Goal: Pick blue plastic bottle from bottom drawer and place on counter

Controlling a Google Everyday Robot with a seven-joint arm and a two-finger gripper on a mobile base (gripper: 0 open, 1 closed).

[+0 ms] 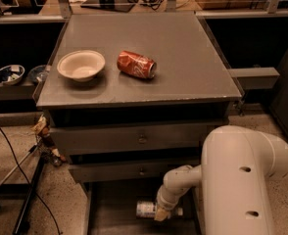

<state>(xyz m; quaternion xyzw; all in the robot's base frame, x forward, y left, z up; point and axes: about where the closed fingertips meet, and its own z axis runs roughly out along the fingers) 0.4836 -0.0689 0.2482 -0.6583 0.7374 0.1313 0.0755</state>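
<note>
Camera view looks down over the desk (183, 58), a flat grey square top, with the drawers below its front edge. On the desk a crushed red can (136, 64) lies on its side. It carries white lettering, but I cannot read it. Beside the can, toward the desk's left edge, a pale bowl (81, 65) stands upright with its inside bare. Off the desk's left side and lower down sits a small dish (10, 74) holding something dark and pale that I cannot make out.

Under the desk's front edge are two upper drawers (142, 139), each with a small round knob, both pushed in. Below them the bottom drawer (112, 204) is pulled out, a shallow grey tray cut off by the lower edge of the picture. At my fingers is the bottle (145, 209), on its side, with a pale label whose print is too small to read.

My arm (242, 180), a thick white shell, fills the space right of the drawers and hides that side of the tray. My fingers (160, 213) are over the bottom drawer, across the middle of the bottle, so that only its two ends show. Whether they are clamped on the bottle or merely around it, I cannot tell.
</note>
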